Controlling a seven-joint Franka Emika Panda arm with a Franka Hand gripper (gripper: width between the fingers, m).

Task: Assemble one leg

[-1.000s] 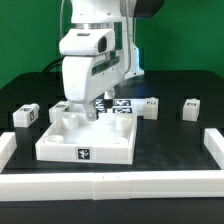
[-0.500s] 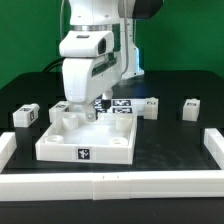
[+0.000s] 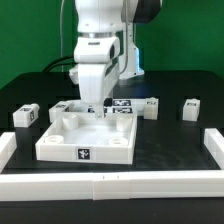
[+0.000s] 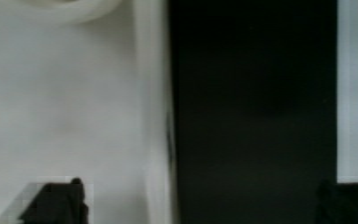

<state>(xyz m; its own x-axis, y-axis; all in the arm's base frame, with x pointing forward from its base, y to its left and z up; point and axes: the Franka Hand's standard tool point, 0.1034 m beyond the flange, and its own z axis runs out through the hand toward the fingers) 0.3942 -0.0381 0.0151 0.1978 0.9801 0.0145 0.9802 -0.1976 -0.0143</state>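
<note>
Shifted over the table, the hand [image 3: 98,110] gapes open; stubby white leg [image 3: 27,115] shows its tag.

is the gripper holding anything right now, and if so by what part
Nothing is held. The wrist view shows the fingers of the gripper wide apart, with only the white tray and the black mat between them.
</note>
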